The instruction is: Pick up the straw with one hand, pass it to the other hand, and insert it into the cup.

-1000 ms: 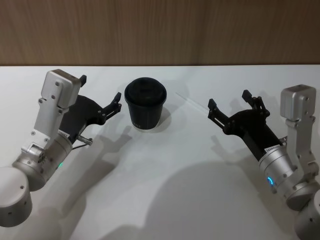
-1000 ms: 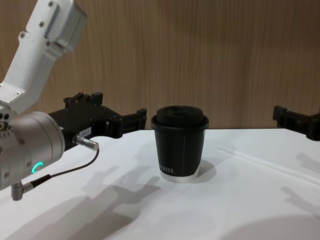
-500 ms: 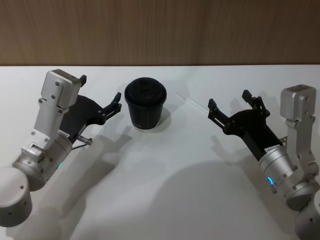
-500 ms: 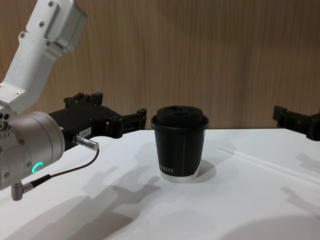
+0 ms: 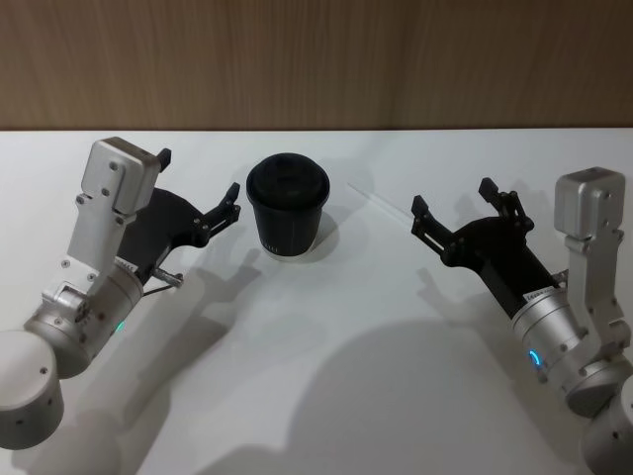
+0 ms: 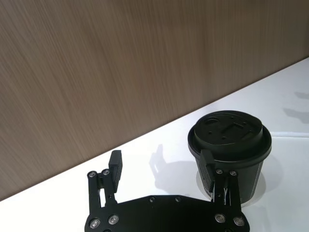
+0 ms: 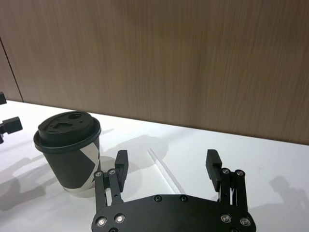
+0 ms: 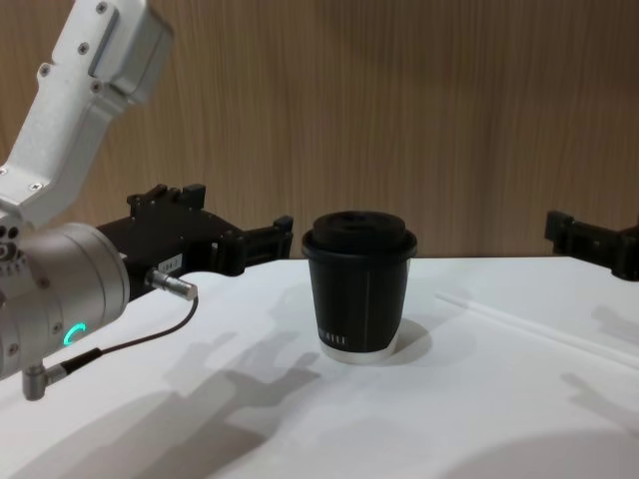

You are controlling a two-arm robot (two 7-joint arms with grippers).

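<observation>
No step is complete. The straw lies flat on the worktop between the lidded cup and the right hand. The right hand and the left hand are spread and empty. Pickup, handover and insertion are outstanding.

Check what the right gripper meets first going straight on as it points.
The straw, lying on the table just ahead of the right gripper; its height over the table is unclear, so it may pass above.

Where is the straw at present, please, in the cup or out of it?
Out. The straw lies flat on the table, apart from the lidded cup.
</observation>
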